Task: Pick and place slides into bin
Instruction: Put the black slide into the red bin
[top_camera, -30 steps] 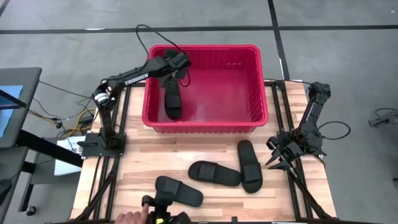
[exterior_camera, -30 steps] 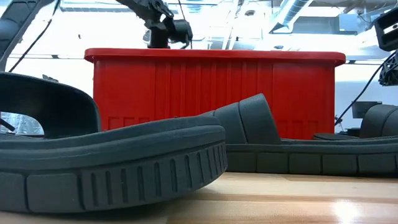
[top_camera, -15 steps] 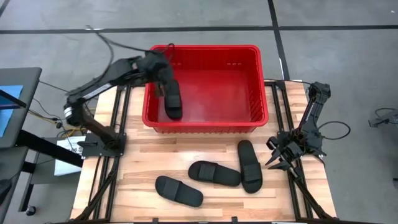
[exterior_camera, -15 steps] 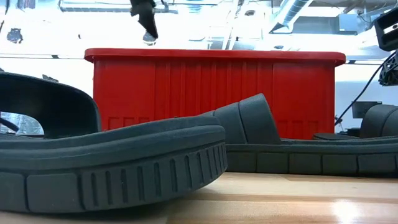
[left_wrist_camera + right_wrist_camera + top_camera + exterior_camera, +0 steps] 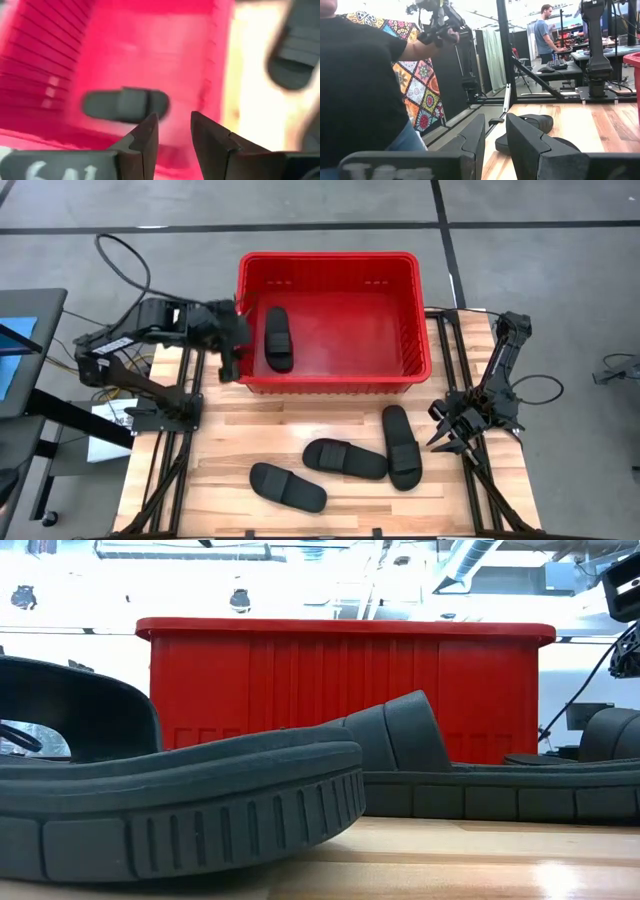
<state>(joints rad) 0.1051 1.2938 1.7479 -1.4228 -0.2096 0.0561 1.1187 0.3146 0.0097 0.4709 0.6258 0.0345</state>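
The red bin stands at the table's far middle; it also shows in the low view. One black slide lies on the bin's floor near its left wall, sole down; it also shows in the left wrist view. Three slides lie sole down on the table in front of the bin: near left, middle, right. My left gripper is open and empty beside the bin's left wall. My right gripper is open and empty at the table's right edge.
In the low view the nearest slide fills the foreground, with another behind it. A person in a black shirt stands beyond the table's near side, and another person is farther off in the room. Bare wood lies between the slides and the bin.
My left gripper has swung from above the bin's far left corner toward the table's left and near edges, out past the bin's left wall. The slide stays on the bin's floor. A person's hand at the table's near edge has gone from view.
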